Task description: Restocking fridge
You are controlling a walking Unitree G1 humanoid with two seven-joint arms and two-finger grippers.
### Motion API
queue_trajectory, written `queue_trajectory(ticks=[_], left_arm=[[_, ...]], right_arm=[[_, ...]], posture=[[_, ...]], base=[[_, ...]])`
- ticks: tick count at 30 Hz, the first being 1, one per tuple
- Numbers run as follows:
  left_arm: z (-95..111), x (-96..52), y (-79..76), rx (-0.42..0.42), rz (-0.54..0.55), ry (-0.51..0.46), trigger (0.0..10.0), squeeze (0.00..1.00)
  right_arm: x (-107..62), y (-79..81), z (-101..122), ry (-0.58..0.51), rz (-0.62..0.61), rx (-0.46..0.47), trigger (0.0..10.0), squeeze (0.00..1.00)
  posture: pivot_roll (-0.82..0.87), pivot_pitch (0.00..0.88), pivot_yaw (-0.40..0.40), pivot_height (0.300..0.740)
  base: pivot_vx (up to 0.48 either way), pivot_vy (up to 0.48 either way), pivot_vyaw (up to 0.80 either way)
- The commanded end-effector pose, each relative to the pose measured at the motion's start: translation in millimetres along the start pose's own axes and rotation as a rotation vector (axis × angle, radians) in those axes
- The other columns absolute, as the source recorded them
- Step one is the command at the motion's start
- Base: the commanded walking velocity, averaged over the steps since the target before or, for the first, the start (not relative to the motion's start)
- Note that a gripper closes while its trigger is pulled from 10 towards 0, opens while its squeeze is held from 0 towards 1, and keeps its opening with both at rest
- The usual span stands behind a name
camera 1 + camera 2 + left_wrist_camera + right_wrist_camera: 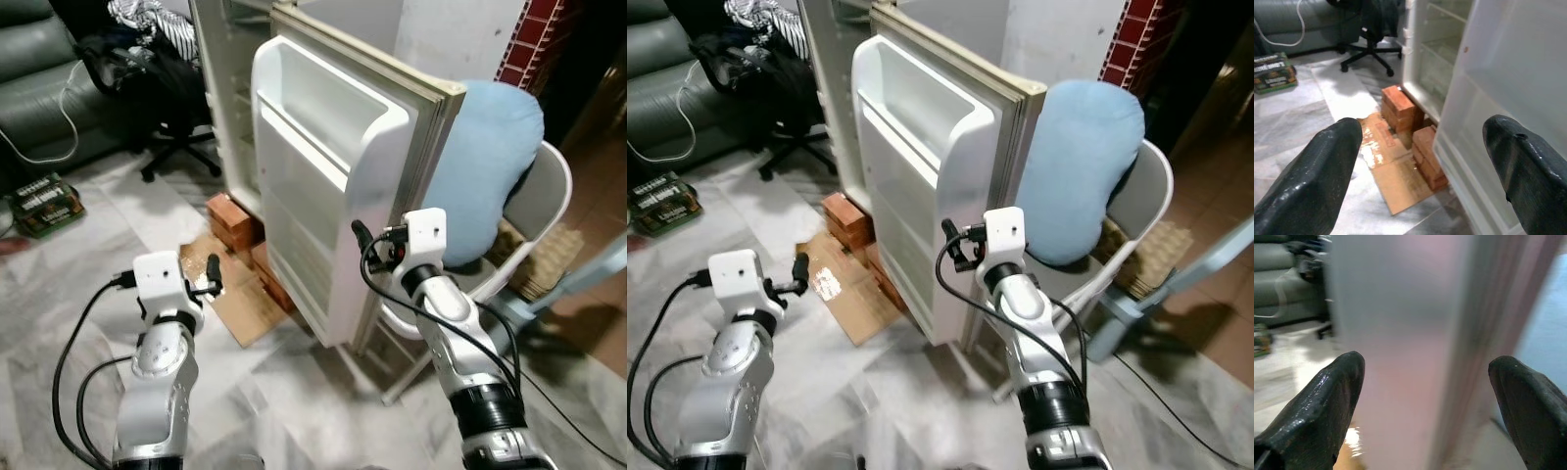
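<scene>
The white fridge (223, 88) stands with its door (323, 186) swung wide toward me, the door's empty shelves facing left. My right gripper (361, 247) is raised right at the door's free edge. In the right wrist view the gripper (1425, 401) is open, and the blurred door edge (1400, 333) lies just ahead between the fingers. My left gripper (212, 275) is held low on the left, over the floor in front of the fridge. In the left wrist view it (1422, 166) is open and empty, facing the fridge's bare inner shelves (1437, 44).
Red bricks (233, 219) prop up the fridge, beside a flat cardboard sheet (245, 305) on the marble floor. A folding chair (537, 211) with a blue cushion (490, 157) stands behind the door at right. An office chair (176, 147), a sofa (39, 88) and a box (44, 204) lie to the left.
</scene>
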State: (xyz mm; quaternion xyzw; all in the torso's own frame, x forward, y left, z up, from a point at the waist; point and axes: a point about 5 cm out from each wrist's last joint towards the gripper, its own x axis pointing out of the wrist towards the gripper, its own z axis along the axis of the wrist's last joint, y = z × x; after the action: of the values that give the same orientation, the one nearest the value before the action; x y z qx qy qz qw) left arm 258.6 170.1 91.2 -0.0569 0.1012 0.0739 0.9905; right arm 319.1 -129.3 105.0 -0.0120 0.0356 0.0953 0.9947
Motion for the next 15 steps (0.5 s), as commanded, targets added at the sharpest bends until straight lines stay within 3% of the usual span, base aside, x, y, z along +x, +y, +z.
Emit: queue_trajectory(ticks=[1,6,11,15], left_arm=[[-1,0.6,-1.8,-0.007,0.002,0.011,10.0,0.00],[-3,1.0,-1.0,-0.012,0.020,0.023,10.0,0.00],[-3,2.1,-0.6,-0.001,0.026,0.027,10.0,0.00],[-3,2.4,-1.3,0.001,0.027,0.024,10.0,0.00]], right_arm=[[4.0,-12.4,4,-0.009,-0.091,-0.032,10.0,0.00],[16.0,-19.8,14,-0.017,-0.230,-0.005,10.0,0.00],[31.1,-1.1,28,-0.030,-0.211,0.090,10.0,0.00],[38.3,50.7,60,-0.111,0.080,0.254,10.0,0.00]], posture=[[0.06,0.000,-0.023,0.740],[0.06,0.000,-0.025,0.740],[0.07,0.000,-0.028,0.740],[0.07,0.000,-0.032,0.740]], base=[[0.000,0.000,0.00],[0.000,0.000,0.00],[0.000,0.000,0.00],[0.000,0.000,0.00]])
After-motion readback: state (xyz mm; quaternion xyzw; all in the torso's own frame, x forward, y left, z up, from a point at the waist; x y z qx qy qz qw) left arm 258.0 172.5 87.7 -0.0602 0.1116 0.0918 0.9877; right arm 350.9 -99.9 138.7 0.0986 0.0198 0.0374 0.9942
